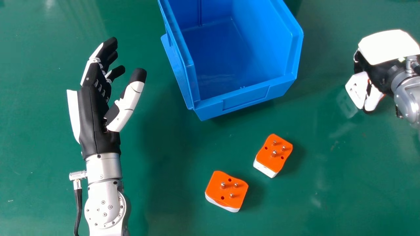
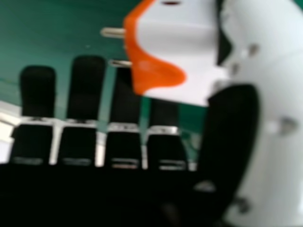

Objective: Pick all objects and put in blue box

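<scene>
At the right of the head view is my right hand (image 1: 388, 47), low over the table and to the right of the blue box (image 1: 234, 59). In the right hand view an orange-and-white plug adapter (image 2: 175, 52) lies between the thumb and fingers of my right hand (image 2: 85, 94), its metal pins facing away from the thumb. Two similar adapters rest pins up in front of the box, one (image 1: 274, 152) nearer it and another (image 1: 226, 190) closer to the front and further left. My left hand (image 1: 93, 111) is open and holds nothing, left of the box.
The green table (image 1: 183, 157) spreads under everything. The box's left wall (image 1: 178, 49) stands between its inside and my left hand. A black cable (image 1: 78, 206) runs beside the left forearm.
</scene>
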